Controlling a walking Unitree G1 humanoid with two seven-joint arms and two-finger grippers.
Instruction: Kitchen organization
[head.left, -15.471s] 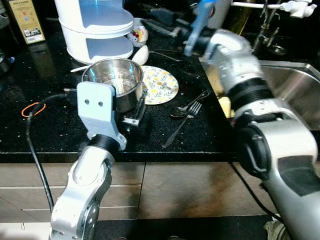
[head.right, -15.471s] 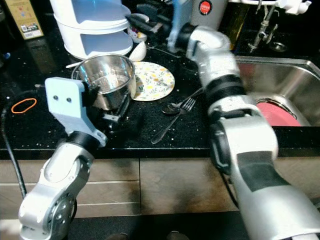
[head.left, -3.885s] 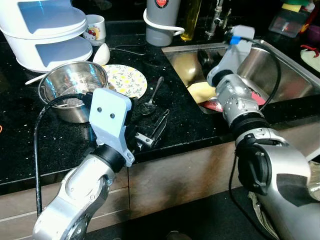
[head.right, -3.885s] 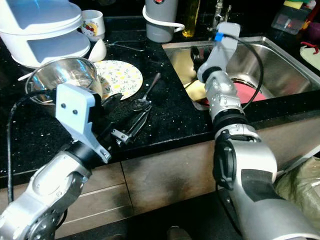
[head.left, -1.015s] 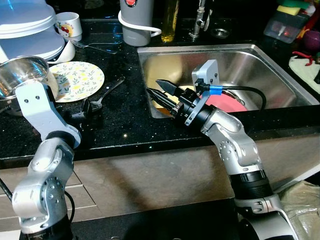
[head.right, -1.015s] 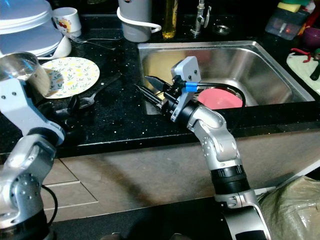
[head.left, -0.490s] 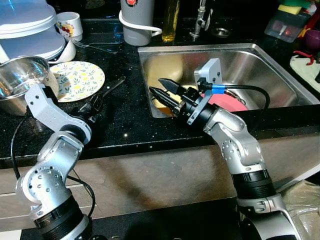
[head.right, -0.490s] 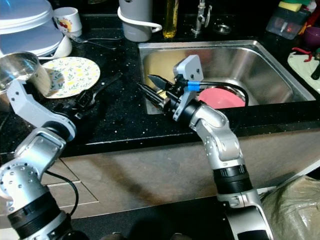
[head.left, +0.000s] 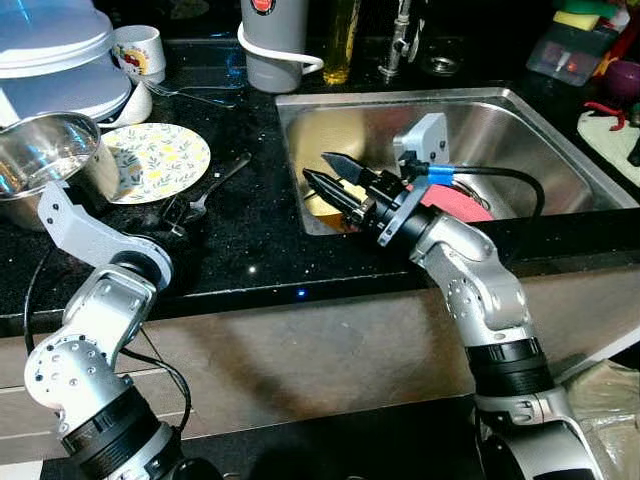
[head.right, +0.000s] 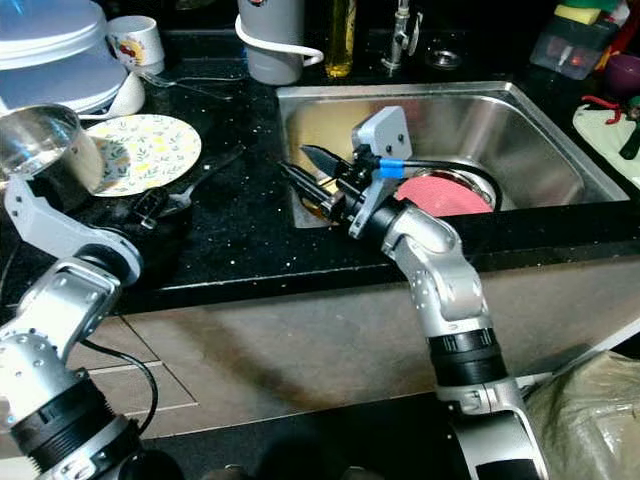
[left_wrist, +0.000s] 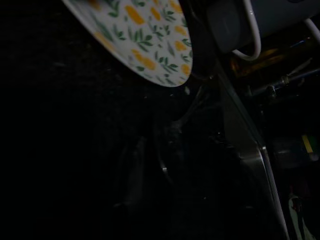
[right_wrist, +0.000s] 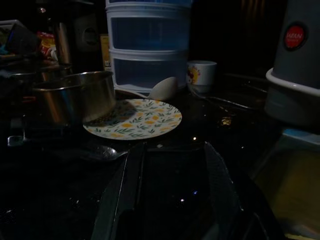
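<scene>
My right gripper (head.left: 317, 167) hovers open over the left rim of the steel sink (head.left: 520, 105), holding nothing; it points toward the counter. In the right wrist view its two fingers (right_wrist: 125, 195) show below the floral plate (right_wrist: 132, 117), with the steel pot (right_wrist: 75, 100) to the left. The floral plate (head.left: 150, 160) lies on the black counter beside the steel pot (head.left: 45, 160). A spoon lies just right of the plate. My left gripper (head.left: 178, 210) rests low on the counter by the spoon, dark against the stone.
A red plate (head.left: 468, 205) and a yellow item (head.left: 320, 135) lie in the sink. At the back stand a white stacked container (head.left: 50, 50), a mug (head.left: 135, 50), a grey jug (head.left: 270, 40), an oil bottle (head.left: 340, 40) and the tap (head.left: 405, 40).
The right gripper has come down from the back of the counter to the sink's left rim, still open. The left arm has dropped and its wrist block has swung back toward the pot.
</scene>
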